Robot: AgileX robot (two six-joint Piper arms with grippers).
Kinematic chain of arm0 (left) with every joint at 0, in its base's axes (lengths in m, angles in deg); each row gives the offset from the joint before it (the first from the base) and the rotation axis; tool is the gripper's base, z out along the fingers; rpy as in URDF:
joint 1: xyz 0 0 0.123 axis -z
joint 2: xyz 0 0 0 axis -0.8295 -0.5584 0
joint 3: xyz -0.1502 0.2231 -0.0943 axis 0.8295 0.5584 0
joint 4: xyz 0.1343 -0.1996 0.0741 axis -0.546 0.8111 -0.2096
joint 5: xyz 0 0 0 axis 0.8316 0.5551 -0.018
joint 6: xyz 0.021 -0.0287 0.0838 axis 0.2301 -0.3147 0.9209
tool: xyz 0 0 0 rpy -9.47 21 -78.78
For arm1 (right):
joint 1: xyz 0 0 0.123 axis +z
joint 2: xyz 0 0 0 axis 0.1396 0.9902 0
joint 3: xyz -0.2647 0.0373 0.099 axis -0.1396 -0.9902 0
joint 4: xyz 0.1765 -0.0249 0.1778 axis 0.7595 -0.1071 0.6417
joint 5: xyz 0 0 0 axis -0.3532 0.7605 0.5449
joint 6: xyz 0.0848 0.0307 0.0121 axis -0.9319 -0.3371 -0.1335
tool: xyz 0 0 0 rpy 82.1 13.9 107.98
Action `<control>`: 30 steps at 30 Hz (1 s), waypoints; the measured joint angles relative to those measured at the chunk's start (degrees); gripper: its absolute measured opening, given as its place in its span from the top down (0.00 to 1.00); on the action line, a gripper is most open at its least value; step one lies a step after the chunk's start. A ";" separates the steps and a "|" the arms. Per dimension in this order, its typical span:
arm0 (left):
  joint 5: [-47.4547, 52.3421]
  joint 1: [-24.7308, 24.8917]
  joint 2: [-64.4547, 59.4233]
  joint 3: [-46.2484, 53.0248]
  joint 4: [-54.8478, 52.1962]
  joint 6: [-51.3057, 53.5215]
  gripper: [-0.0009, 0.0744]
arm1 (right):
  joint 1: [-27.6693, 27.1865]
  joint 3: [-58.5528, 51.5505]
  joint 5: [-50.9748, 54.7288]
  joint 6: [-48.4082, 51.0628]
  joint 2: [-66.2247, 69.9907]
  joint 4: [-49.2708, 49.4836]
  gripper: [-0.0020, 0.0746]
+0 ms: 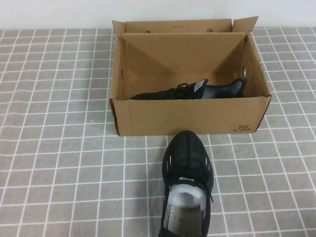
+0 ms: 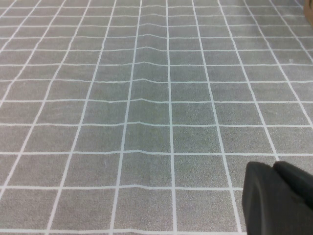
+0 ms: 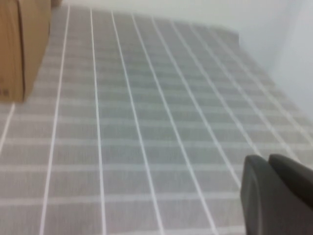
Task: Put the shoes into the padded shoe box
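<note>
High view: neither end effector visible, near shoe (image 1: 187,182) cut off.

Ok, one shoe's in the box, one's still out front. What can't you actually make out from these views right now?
- Shoe in the box: high view, its lower side hidden by the box front wall.
- Shoe on the table: heel cut off by the frame's edge.
- Left gripper: left wrist view, only a dark corner over bare cloth.
- Right gripper: right wrist view, blurred, mostly cut off.
- Neither arm shows in the high view.
</note>
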 joint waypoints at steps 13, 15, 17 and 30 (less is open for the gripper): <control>0.00 0.00 0.00 0.00 0.00 0.00 0.99 | 0.00 -0.10 -3.69 0.00 0.00 0.00 0.98; 0.00 0.00 0.00 0.00 0.00 0.00 0.99 | 0.00 -0.03 -8.95 0.00 0.00 0.00 0.98; 0.00 0.00 0.00 0.00 0.00 0.00 0.99 | 0.00 -0.03 -15.35 0.00 0.00 0.00 0.98; 0.00 0.00 0.00 0.00 0.00 0.00 0.99 | 0.00 -0.03 -44.75 -1.38 -0.24 0.82 0.98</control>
